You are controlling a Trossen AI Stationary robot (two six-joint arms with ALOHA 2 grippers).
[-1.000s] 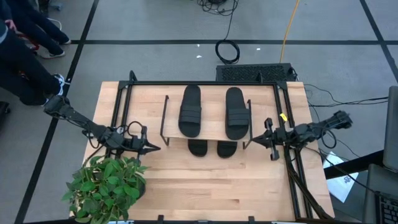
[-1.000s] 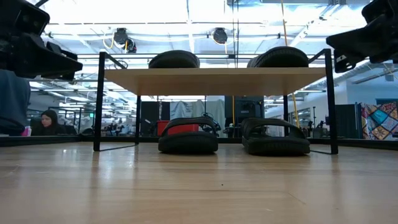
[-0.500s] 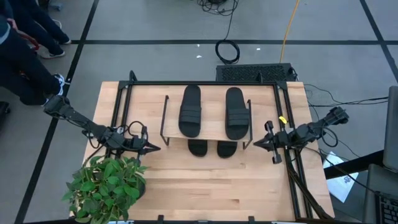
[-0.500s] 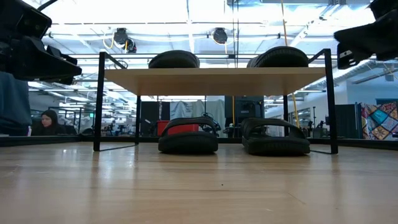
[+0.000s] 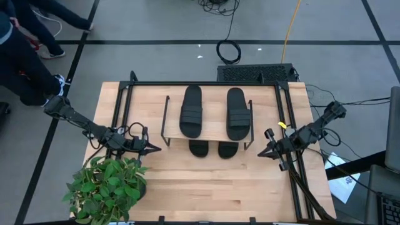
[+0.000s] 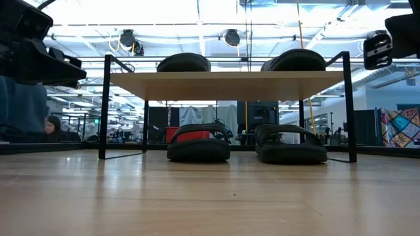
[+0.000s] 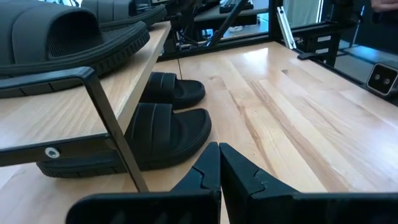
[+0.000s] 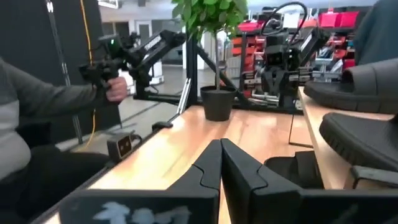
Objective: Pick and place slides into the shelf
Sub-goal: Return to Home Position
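Two black slides (image 5: 191, 111) (image 5: 237, 113) lie side by side, soles down, on the light wooden top board of the shelf (image 5: 212, 134). Two more slides (image 5: 199, 148) (image 5: 227, 149) rest on the table under it, their ends showing at the board's near edge; the low view shows them (image 6: 199, 143) (image 6: 291, 145) between the thin black legs. My left gripper (image 5: 158, 149) is shut, above the table left of the shelf, empty. My right gripper (image 5: 259, 153) is shut, right of the shelf, empty. The left wrist view looks at the lower slides (image 7: 134, 138) past shut fingers (image 7: 219, 150).
A potted green plant (image 5: 106, 187) stands at the table's near left corner, close to my left arm. A black metal frame (image 5: 206, 83) runs around the table's far part and sides. A person (image 8: 37, 124) shows beyond the table in the right wrist view.
My right gripper has swung toward the table's near edge and turned, so that its arm now slants from far right down to near left. The left arm, the slides and the shelf have stayed where they were.
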